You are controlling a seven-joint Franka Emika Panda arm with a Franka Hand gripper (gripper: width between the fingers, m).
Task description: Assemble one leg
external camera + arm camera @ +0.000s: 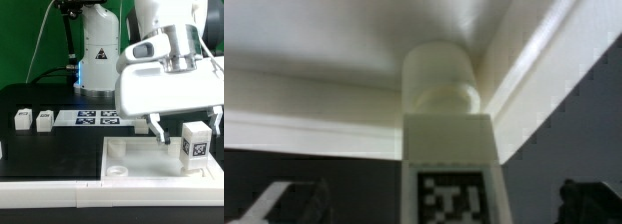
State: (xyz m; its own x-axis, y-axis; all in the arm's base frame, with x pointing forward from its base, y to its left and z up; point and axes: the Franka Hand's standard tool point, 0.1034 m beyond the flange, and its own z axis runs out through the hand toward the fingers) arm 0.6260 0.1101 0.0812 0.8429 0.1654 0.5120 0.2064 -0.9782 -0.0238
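1. smooth white plastic is seen in the rectangular leg [195, 141], tagged black-and-white, upright on the rimmed panel [125, 155].
2. it is flanked, untouched, by the wide-spread fingers of the gripper [187, 127].

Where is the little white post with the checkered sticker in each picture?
Exterior view: the leg stands upright in the big white panel, near the exterior view's right, beside the open tool.
Wrist view: the leg fills the middle, seen close up.
Shared landmark: its black-and-white marker tag.
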